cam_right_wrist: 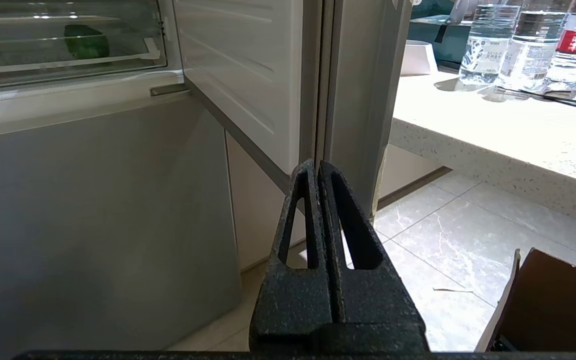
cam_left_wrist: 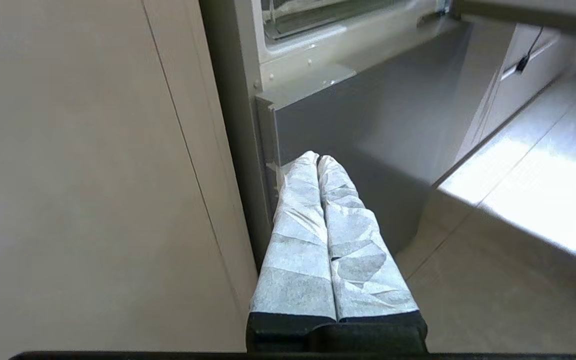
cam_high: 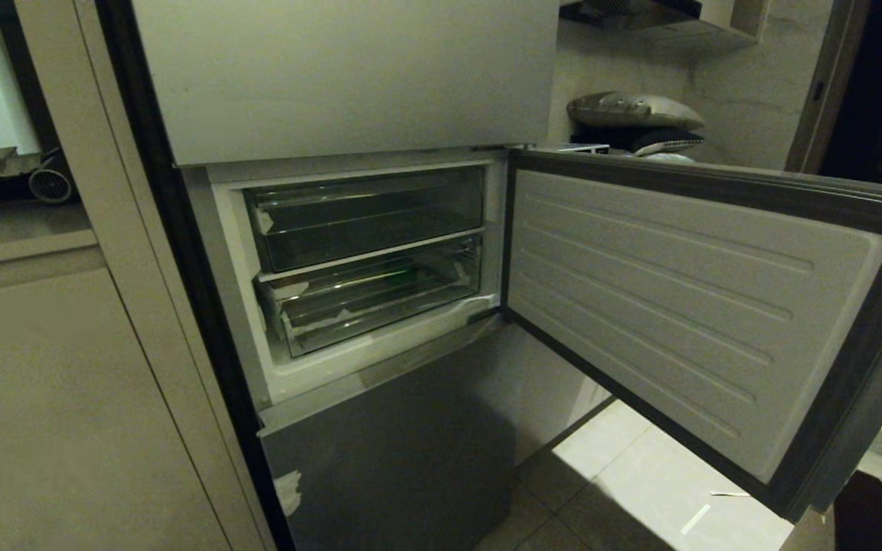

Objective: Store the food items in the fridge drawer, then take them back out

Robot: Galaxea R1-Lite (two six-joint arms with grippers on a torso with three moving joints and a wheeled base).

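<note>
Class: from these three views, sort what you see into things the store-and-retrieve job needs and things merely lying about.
Belongs to the job:
- middle fridge door, swung open
- clear lower bin
- green food item inside that bin
- left pincer, shut, empty, low by the bottom panel
- right pincer, shut, empty

Lying about:
- water bottles on the counter
- brown cardboard box on the floor

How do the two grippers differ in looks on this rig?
The left gripper has two long tapered fingers wrapped in crinkled white tape over a black base. The right gripper is bare: rough black plastic fingers, each with a triangular cut-out. No cables or markings show.
</note>
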